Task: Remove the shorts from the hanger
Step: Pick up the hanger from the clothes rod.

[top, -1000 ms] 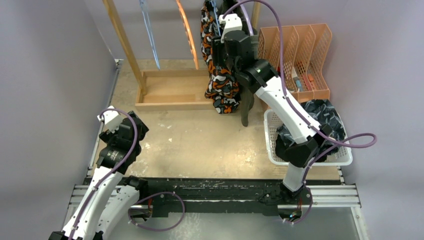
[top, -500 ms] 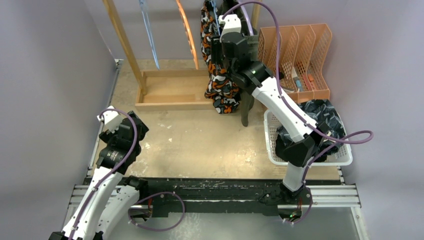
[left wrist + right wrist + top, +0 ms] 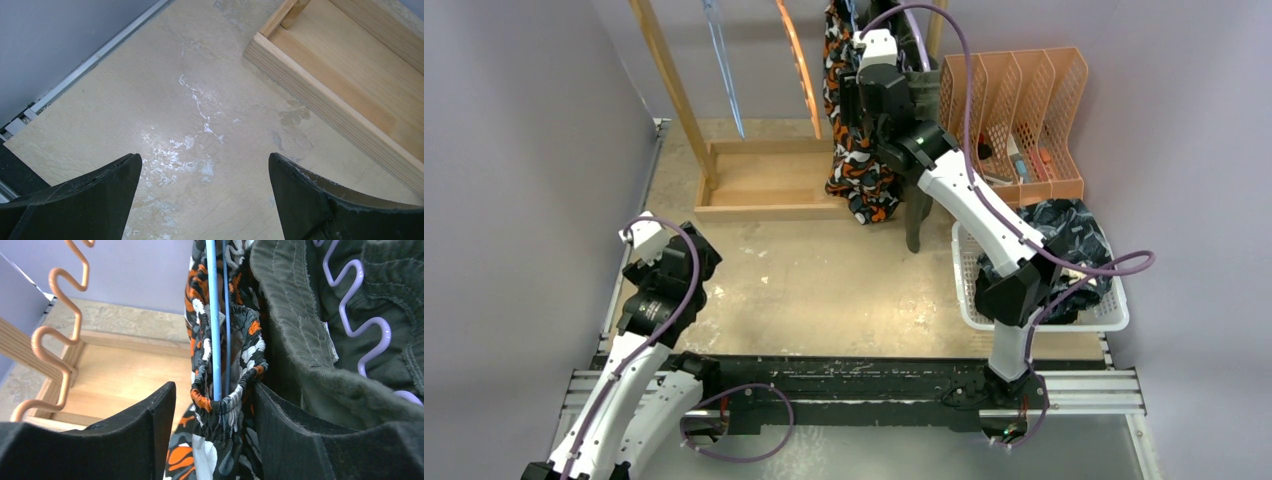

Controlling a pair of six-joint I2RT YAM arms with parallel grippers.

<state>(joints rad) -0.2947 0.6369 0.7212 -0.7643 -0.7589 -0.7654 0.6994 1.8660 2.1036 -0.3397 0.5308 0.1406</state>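
Overhead, the right arm (image 3: 969, 200) reaches from the near edge to the far edge of the beige worktop (image 3: 824, 280). There the right gripper (image 3: 861, 100) sits against the top of the orange-black-white blotch-patterned cloth shorts (image 3: 859, 165). That pair hangs over the right end of the shallow wooden rack tray (image 3: 759, 185). The olive green cloth shorts (image 3: 915, 215) hang just beside it on the right, mostly behind the arm. How wide the gripper is cannot be told from up here. A white plastic basket (image 3: 1064, 322) at the right edge holds the dark navy-black wavy-patterned shorts (image 3: 1074, 232), well apart from both grippers. The left arm (image 3: 659, 300) is folded near the left edge, towards the near-left corner.

At the left wrist, the left gripper (image 3: 203, 160) hovers over bare worktop with its 2 black fingers (image 3: 100, 185) spread wide and nothing between them. A corner of the wooden tray lies ahead to the right.

At the right wrist, the 2 fingers stand moderately apart. They straddle the gathered waistband of the blotch-patterned pair and the blue wire hanger (image 3: 215, 315) running down through it. The waistband fills most of the gap, touching the right finger and leaving a slit at the left one, so nothing is clamped. The olive green pair, on a lilac wavy hanger (image 3: 367, 340), presses against the right finger's outer side. An orange wavy hanger (image 3: 55, 335) hangs apart to the left.
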